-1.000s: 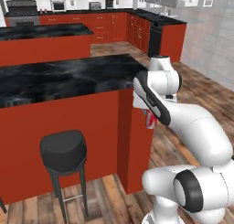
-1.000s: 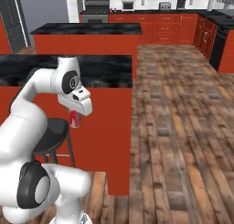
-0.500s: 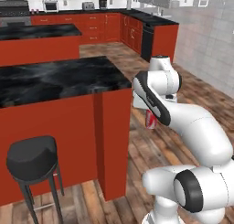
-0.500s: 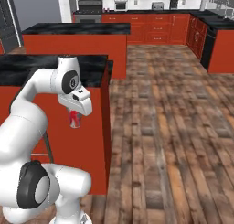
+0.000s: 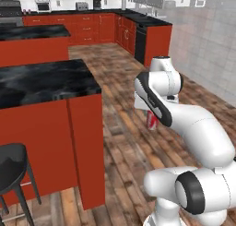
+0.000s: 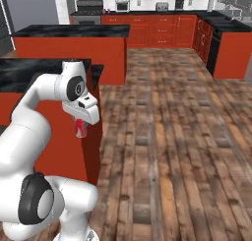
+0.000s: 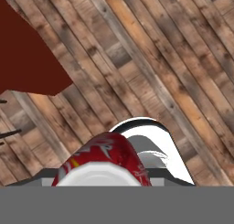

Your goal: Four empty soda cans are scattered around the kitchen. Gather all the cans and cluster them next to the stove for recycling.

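A red soda can (image 5: 152, 121) hangs above the wood floor, and my gripper (image 5: 152, 116) is shut on it, pointing down. From the right base view the same can (image 6: 81, 129) shows under the hand, with the gripper (image 6: 81, 124) just beside the near island's corner. In the hand view the can (image 7: 103, 160) fills the bottom, silvery top toward the camera, floor planks beyond it. The stove (image 5: 10, 11) stands far off at the back wall, also seen as the grey stove (image 6: 89, 10) behind the second island.
The near island (image 5: 44, 82) with a black marbled top stands left of the arm, a black stool (image 5: 10, 161) in front of it. A second island (image 6: 74, 32) lies beyond. Red cabinets and a black appliance (image 5: 140, 43) line the right. Open wood floor (image 6: 167, 127) stretches ahead.
The whole picture has shifted: the base has moved, so the near island and stool slide left in both views. The arm's pose and its hold on the can are unchanged.
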Tool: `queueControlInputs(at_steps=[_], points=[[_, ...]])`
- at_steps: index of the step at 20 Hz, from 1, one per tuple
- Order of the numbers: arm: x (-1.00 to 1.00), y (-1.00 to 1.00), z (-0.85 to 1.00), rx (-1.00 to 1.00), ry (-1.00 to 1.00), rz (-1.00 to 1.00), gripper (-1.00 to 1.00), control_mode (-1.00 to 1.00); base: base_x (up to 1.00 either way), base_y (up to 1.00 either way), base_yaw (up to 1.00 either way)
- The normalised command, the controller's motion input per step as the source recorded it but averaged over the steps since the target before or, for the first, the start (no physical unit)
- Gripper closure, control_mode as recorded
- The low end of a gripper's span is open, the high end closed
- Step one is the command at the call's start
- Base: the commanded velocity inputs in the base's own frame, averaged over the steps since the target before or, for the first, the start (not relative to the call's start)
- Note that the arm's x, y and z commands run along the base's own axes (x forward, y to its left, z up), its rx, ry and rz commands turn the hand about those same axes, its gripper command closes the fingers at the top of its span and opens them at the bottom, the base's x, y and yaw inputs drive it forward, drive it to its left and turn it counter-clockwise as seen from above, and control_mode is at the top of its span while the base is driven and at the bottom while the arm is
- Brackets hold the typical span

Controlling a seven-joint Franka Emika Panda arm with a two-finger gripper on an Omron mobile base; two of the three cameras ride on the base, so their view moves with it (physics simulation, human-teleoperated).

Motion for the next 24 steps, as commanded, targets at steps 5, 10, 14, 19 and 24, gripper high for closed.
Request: queueControlInputs(at_steps=[5,10,14,19,24], points=[[0.0,0.0,0.0,0.0,0.0,0.0,1.0,1.0,0.02,-0.68,0.0],[0.0,0.0,0.0,0.0,0.0,0.0,1.0,1.0,0.05,-0.67,0.0],[0.0,0.0,0.0,0.0,0.0,0.0,1.0,1.0,0.1,-0.66,0.0],[0.0,0.0,0.0,0.0,0.0,0.0,1.0,1.0,0.22,-0.6,0.0],[0.0,0.0,0.0,0.0,0.0,0.0,1.0,1.0,0.3,-0.57,0.0]])
